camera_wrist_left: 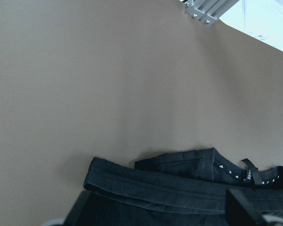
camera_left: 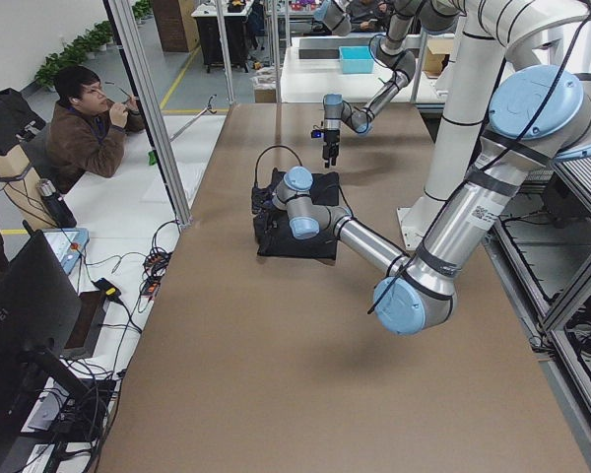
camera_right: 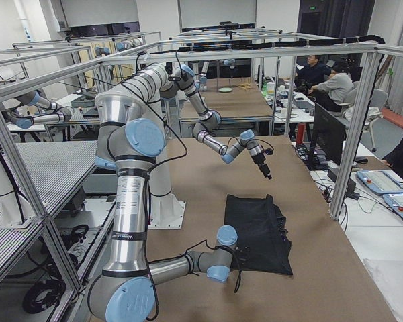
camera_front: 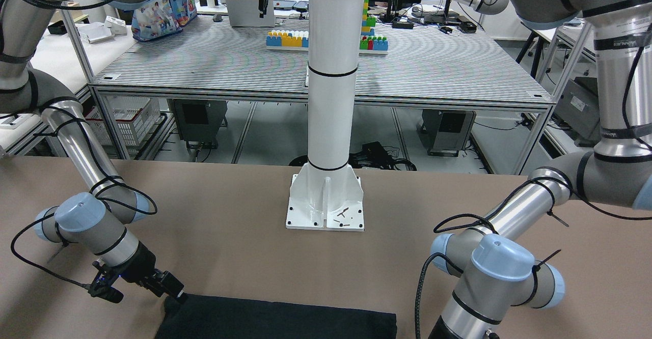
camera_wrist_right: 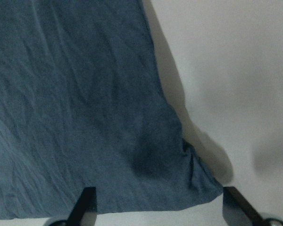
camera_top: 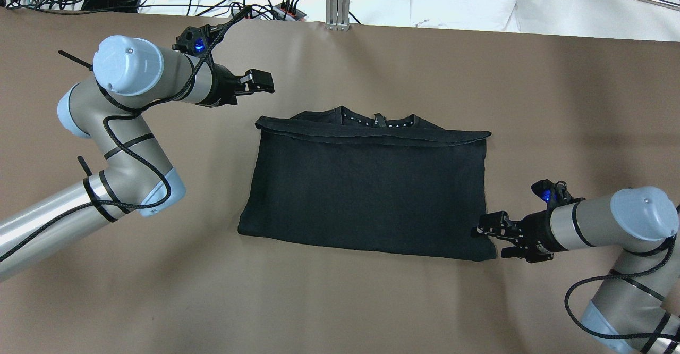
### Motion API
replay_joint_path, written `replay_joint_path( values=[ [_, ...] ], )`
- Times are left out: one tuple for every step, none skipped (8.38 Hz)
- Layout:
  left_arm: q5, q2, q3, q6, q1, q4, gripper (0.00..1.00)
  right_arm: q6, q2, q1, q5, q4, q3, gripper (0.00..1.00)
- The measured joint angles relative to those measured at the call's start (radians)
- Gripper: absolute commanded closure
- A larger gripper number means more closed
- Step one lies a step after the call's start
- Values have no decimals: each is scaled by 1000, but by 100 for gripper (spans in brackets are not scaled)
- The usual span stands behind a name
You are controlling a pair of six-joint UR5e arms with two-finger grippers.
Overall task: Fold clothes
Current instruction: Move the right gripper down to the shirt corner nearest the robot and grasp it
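Lying flat, the black garment [camera_top: 366,194] has one corner between wide-spread right fingers [camera_wrist_right: 84,202]; left fingers [camera_wrist_left: 243,207], also wide, hang clear.

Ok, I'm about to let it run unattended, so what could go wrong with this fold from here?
The right gripper is open at the near right corner of the black garment, where layers bunch: it might pinch only some. The left gripper hangs open off the cloth, beyond the far left corner; a one-sided pull could skew the fold.
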State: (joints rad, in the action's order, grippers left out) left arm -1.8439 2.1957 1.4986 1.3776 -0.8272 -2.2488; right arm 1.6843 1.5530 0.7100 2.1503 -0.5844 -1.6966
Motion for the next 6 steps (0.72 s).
replay_joint_path(
  values=[
    [4, 0, 0, 0, 1, 0, 0, 0, 3, -16, -19, 0, 6, 6],
    [7, 0, -1, 1, 3, 0, 0, -1, 2, -23, -30, 0, 19, 6],
    [8, 0, -1, 2, 5, 0, 0, -5, -2, -26, -36, 0, 36, 7],
    [9, 0, -1, 2, 6, 0, 0, -9, -5, -27, -38, 1, 51, 36],
    [9, 1, -1, 3, 6, 0, 0, -10, -7, -28, -39, 1, 60, 85],
    [10, 2, -1, 2, 6, 0, 0, -9, -8, -28, -39, 1, 63, 100]
  ],
)
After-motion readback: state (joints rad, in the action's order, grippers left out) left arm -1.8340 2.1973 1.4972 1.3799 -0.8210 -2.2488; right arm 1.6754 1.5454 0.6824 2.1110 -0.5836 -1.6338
